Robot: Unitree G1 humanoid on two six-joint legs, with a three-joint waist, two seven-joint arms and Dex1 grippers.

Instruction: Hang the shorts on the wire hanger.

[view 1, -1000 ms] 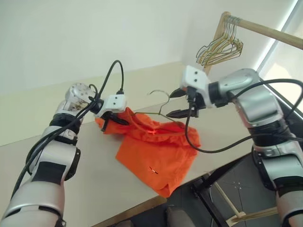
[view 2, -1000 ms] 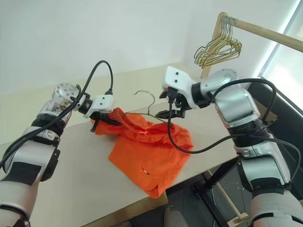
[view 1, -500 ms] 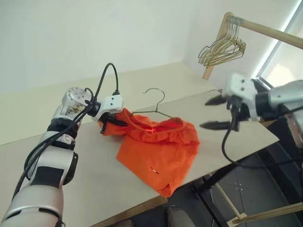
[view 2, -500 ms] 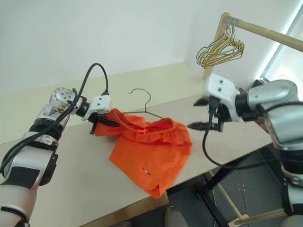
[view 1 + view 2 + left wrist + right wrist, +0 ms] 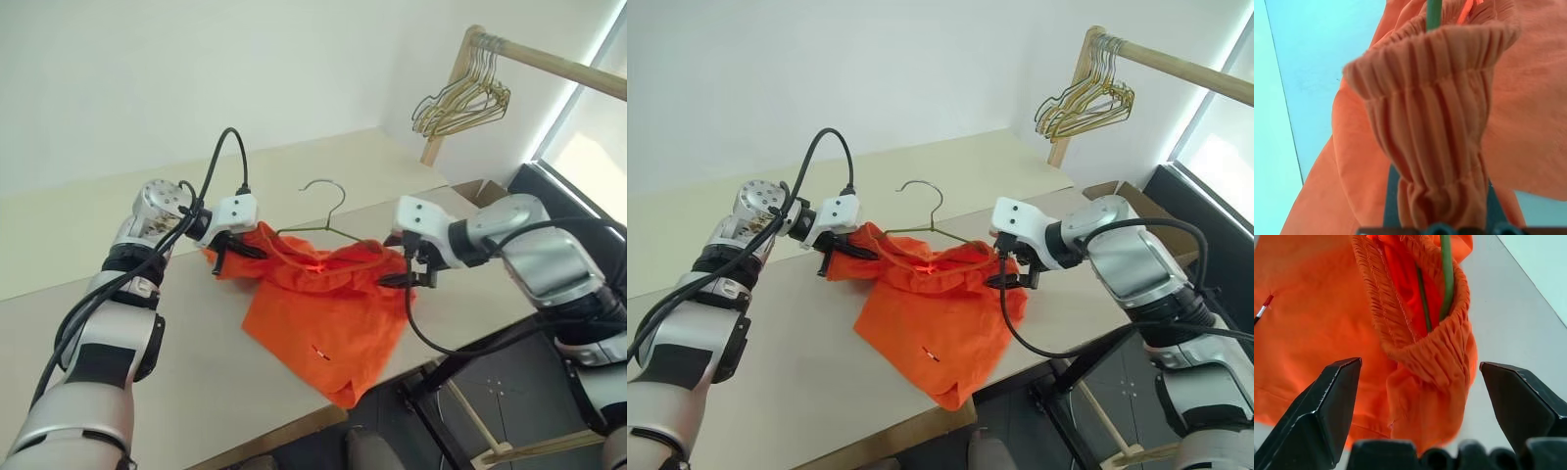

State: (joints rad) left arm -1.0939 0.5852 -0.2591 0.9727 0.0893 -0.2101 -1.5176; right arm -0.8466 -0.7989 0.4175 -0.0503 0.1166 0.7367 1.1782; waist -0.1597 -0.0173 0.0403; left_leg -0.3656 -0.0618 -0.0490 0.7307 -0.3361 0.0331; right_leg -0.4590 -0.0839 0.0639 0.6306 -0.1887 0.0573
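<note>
Two grippers work at opposite ends of the shorts (image 5: 328,308), which lie spread on the pale table (image 5: 196,392) with their lower hem reaching the near edge and a small white mark facing up. The left gripper (image 5: 227,252) is clamped tight on a bunched end of the gathered waistband, and in the left wrist view the pleated elastic fills the narrow gap between its fingers. The right gripper (image 5: 402,271) sits at the other end of the waistband with its jaws spread wide, one finger (image 5: 1327,406) on each side of the fabric, not closed on it. The wire hanger (image 5: 328,211) runs inside the waistband, its hook sticking up behind the shorts. A bunch of pale hangers (image 5: 460,98) hangs on a wooden rail (image 5: 549,64) at the back right.
</note>
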